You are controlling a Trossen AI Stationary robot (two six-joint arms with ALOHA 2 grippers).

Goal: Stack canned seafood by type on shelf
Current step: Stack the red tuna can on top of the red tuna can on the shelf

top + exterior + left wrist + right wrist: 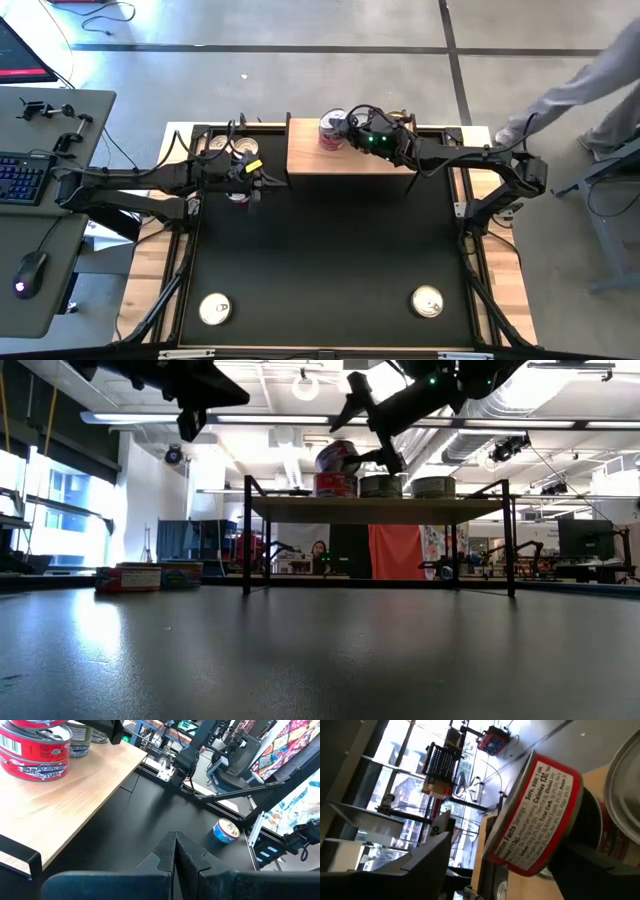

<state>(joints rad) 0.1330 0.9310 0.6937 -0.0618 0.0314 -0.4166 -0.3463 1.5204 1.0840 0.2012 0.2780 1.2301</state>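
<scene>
Right tool (348, 128) above the shelf (350, 160) at the far edge of the worktop (330, 260), fingers spread wide on either side of a red-labelled tin (338, 456); that tin sits tilted on top of another red tin (336, 484), and whether the fingers touch it cannot be told. In the right wrist view the tilted tin (535, 815) shows a red and white side label with printed nutrition text, and a silver lid edge lies close beside it. Left tool (175, 860) fully closed and empty, hanging above the worktop just off the shelf's left end. On the shelf, right of the red stack, stand several more tins (381, 486) with dull metal sides. Further tins (232, 150) cluster at the far left corner of the worktop, under the left arm. Two tins lie alone near the front edge, lids up: one toward the left corner (215, 309), one toward the right corner (428, 301). The shelf is pale wood on a thin black frame; the worktop is matt black. Beyond: a desk with keyboard (22, 178) and mouse to the left, a person (590, 90) on the concrete floor to the right.
</scene>
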